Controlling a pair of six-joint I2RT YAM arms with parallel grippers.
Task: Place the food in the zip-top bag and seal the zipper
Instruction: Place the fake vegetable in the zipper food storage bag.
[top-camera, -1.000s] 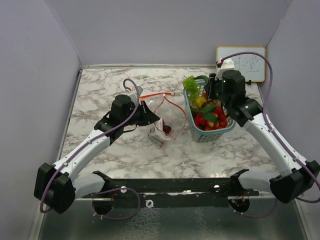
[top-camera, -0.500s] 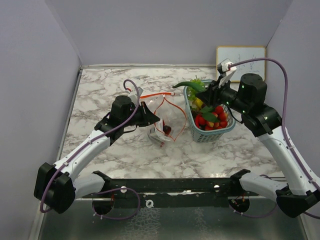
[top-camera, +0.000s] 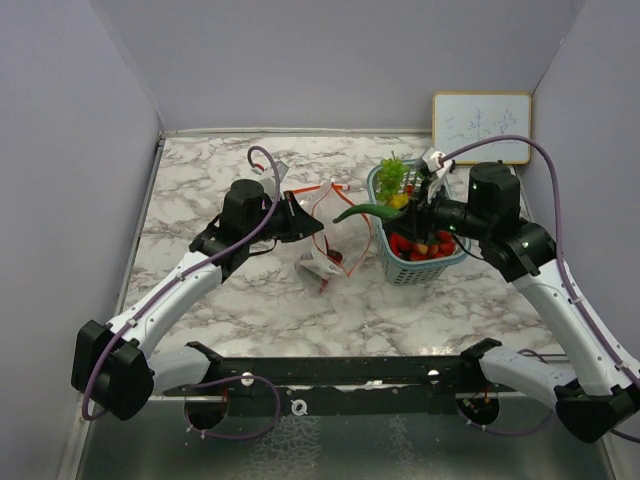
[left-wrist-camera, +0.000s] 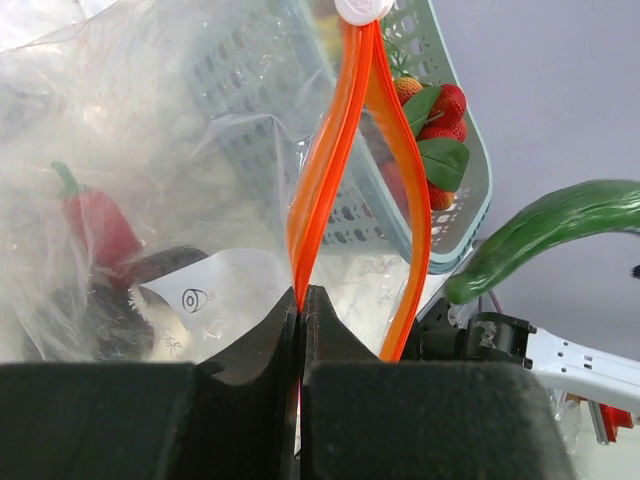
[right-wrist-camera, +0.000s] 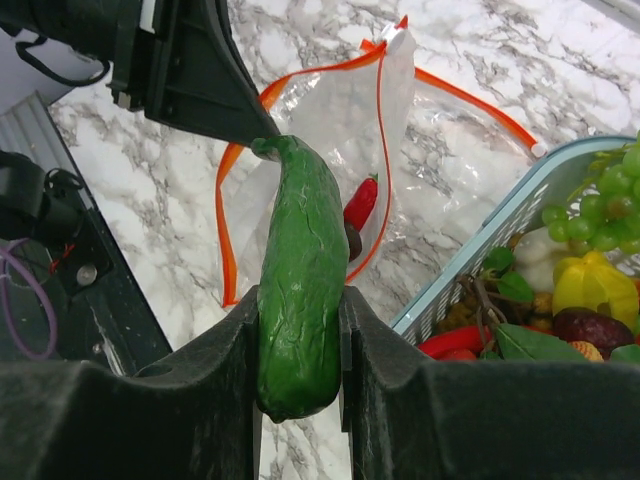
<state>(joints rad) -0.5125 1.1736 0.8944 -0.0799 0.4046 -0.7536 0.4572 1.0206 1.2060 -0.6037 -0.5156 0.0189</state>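
Hanging open between the arms in the top view, the zip-top bag (top-camera: 315, 258) holds a red chili (top-camera: 334, 257) beside the teal basket (top-camera: 415, 271) of food (top-camera: 415, 245). Left wrist: the left gripper (left-wrist-camera: 300, 300) has its fingers pressed together on the orange zipper (left-wrist-camera: 325, 170). Right wrist: the right gripper (right-wrist-camera: 298, 305) clamps a green cucumber (right-wrist-camera: 298, 250) above the bag's mouth, with bare marble table (right-wrist-camera: 520, 60) beyond.

walls (top-camera: 330, 60): plain lilac-grey | table (top-camera: 200, 170): white-grey marble top | whiteboard (top-camera: 482, 125): far right corner
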